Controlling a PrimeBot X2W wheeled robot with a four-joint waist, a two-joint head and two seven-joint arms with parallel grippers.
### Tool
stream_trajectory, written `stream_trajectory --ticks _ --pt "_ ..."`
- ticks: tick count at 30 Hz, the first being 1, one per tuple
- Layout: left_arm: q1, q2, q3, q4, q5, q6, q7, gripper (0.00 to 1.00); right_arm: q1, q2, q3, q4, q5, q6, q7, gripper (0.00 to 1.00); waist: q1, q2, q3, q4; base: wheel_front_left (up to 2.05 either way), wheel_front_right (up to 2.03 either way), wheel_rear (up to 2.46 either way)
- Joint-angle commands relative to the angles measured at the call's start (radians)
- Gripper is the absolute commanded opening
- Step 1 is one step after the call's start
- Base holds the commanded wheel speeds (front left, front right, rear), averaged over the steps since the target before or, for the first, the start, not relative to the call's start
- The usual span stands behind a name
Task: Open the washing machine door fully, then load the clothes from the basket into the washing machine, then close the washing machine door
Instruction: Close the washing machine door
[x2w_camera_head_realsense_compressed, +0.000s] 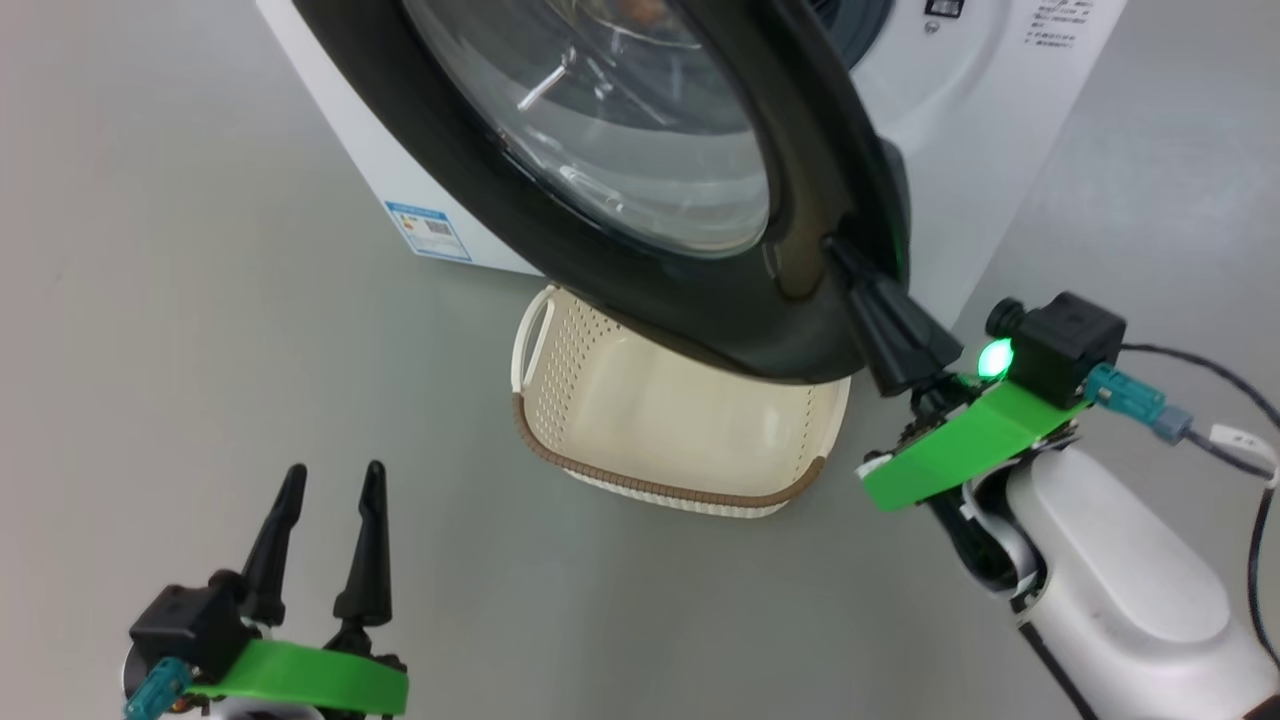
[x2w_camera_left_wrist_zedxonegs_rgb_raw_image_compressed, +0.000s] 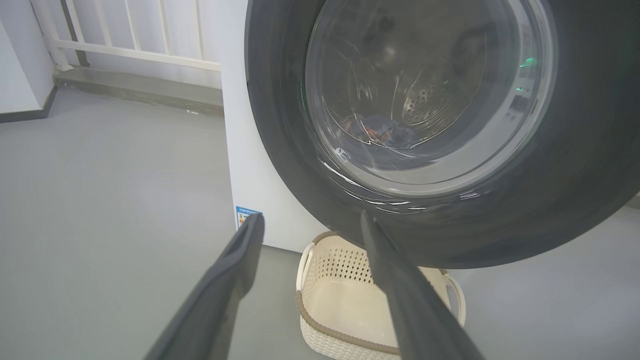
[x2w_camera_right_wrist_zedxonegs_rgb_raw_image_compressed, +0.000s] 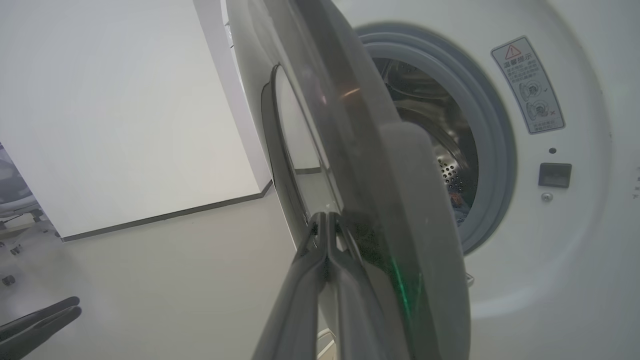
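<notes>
Washing machine door (x2w_camera_head_realsense_compressed: 620, 130) ajar; right claw (x2w_camera_head_realsense_compressed: 835, 248) pinched together, tips touching its rim at 4 o'clock; left claw (x2w_camera_head_realsense_compressed: 335, 470) spread wide, free; basket (x2w_camera_head_realsense_compressed: 660, 400) at 6 o'clock.

Probably a laundry room: washing machine (x2w_camera_head_realsense_compressed: 985, 140), grey floor (x2w_camera_head_realsense_compressed: 180, 300).

The floor (x2w_camera_head_realsense_compressed: 180, 300) is smooth and plain grey, with a dull sheen under soft, even light. A white wall (x2w_camera_right_wrist_zedxonegs_rgb_raw_image_compressed: 125, 100) meets it along a thin dark skirting strip (x2w_camera_right_wrist_zedxonegs_rgb_raw_image_compressed: 165, 216). In the left wrist view a white railing (x2w_camera_left_wrist_zedxonegs_rgb_raw_image_compressed: 135, 47) of upright bars stands on a low grey ledge (x2w_camera_left_wrist_zedxonegs_rgb_raw_image_compressed: 135, 89), which is scuffed along its lower edge.
</notes>
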Motion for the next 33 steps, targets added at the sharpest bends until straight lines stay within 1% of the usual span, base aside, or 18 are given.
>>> stream_trajectory --ticks 1,13,14,18,30,33 --pt "-0.032 0.009 0.029 -0.03 -0.002 0.001 -0.011 1.0 -0.03 -0.005 -0.004 -0.021 -0.004 0.001 -0.005 0.0 0.0 0.0 0.019 0.008 0.0 0.0 0.0" --pt "-0.091 -0.007 -0.013 -0.062 -0.005 0.001 -0.011 1.0 -0.16 -0.055 -0.086 0.032 -0.023 0.001 -0.005 0.0 0.0 0.0 0.098 0.038 0.0 0.0 0.0" --pt "-0.102 -0.01 -0.025 -0.067 -0.006 0.001 -0.011 1.0 -0.18 -0.058 -0.108 0.037 -0.025 0.001 -0.005 0.0 0.0 0.0 0.114 0.045 0.0 0.0 0.0" --pt "-0.137 -0.016 -0.048 -0.073 -0.013 0.001 -0.011 1.0 -0.23 -0.068 -0.144 0.052 -0.033 0.001 -0.005 0.0 0.0 0.0 0.154 0.064 0.0 0.0 0.0" --pt "-0.215 -0.034 -0.082 -0.101 -0.027 0.001 -0.011 1.0 -0.383 -0.076 -0.214 0.127 -0.074 0.001 -0.005 0.0 0.0 0.0 0.236 0.105 0.0 0.0 0.0" --pt "-0.222 -0.037 -0.09 -0.106 -0.031 0.001 -0.011 1.0 -0.415 -0.07 -0.249 0.143 -0.092 0.001 -0.005 0.0 0.0 0.0 0.249 0.114 0.0 0.0 0.0"
